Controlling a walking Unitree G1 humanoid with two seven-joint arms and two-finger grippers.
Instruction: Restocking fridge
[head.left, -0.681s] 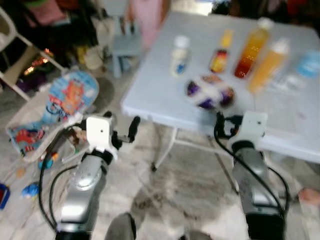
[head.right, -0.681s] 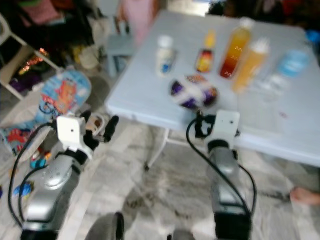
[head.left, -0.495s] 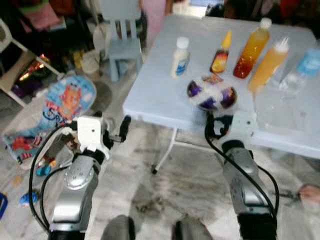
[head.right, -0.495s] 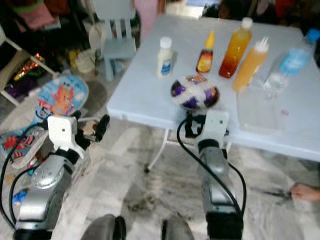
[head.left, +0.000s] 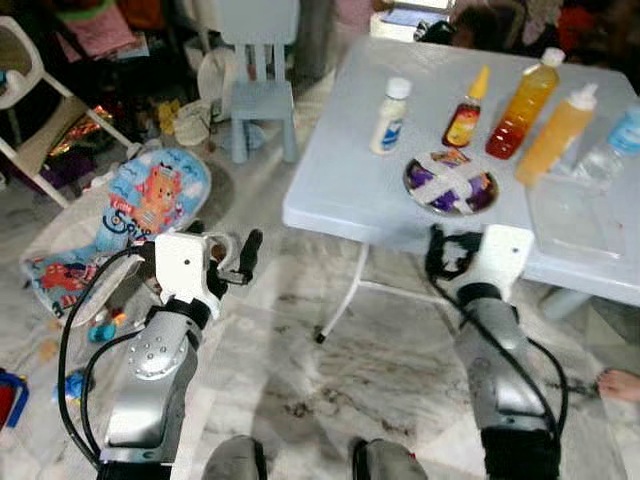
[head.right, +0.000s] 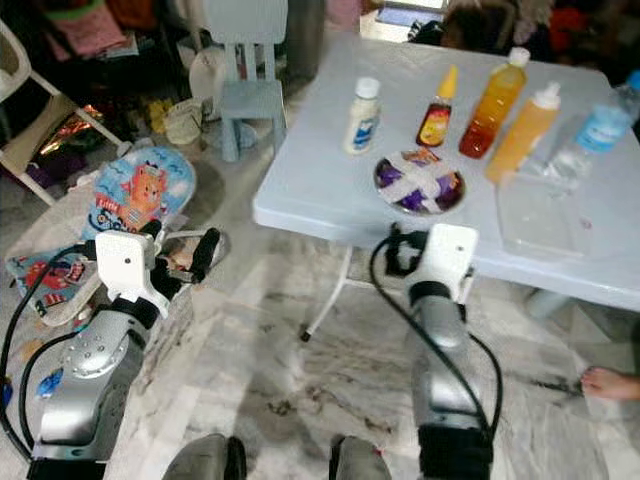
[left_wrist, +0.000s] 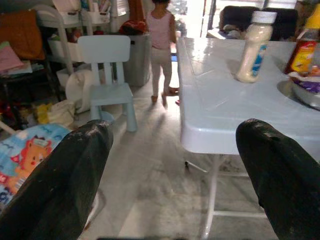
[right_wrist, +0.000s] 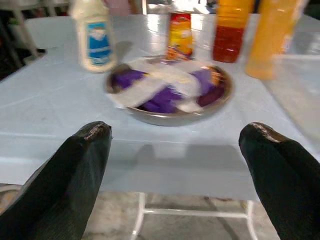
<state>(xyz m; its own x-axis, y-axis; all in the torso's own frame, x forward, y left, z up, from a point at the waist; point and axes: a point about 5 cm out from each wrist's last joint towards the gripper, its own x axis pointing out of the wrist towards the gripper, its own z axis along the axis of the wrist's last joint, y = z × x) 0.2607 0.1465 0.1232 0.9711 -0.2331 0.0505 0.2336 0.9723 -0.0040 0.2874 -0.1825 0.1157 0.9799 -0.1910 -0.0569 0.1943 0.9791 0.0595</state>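
Head views: white worktop (head.left: 330, 190) w/ metal bowl (head.left: 451, 184) of purple-and-white packets near its front edge; behind it a white bottle (head.left: 389, 102), small sauce bottle (head.left: 465, 106), two orange bottles (head.left: 527, 89), water bottle (head.right: 594, 131), clear tray (head.left: 575, 205) to the right. Right gripper (right_wrist: 175, 150), fingers apart & empty, sits at the worktop edge facing the bowl. Left gripper (left_wrist: 172, 165), also spread & empty, over floor left of the worktop. Left wrist view adds a person (left_wrist: 161, 45) standing beyond the small blue chair (left_wrist: 107, 75). Baby bouncer (head.left: 140, 205) & toys on floor; bare foot (head.left: 622, 385) at far right.
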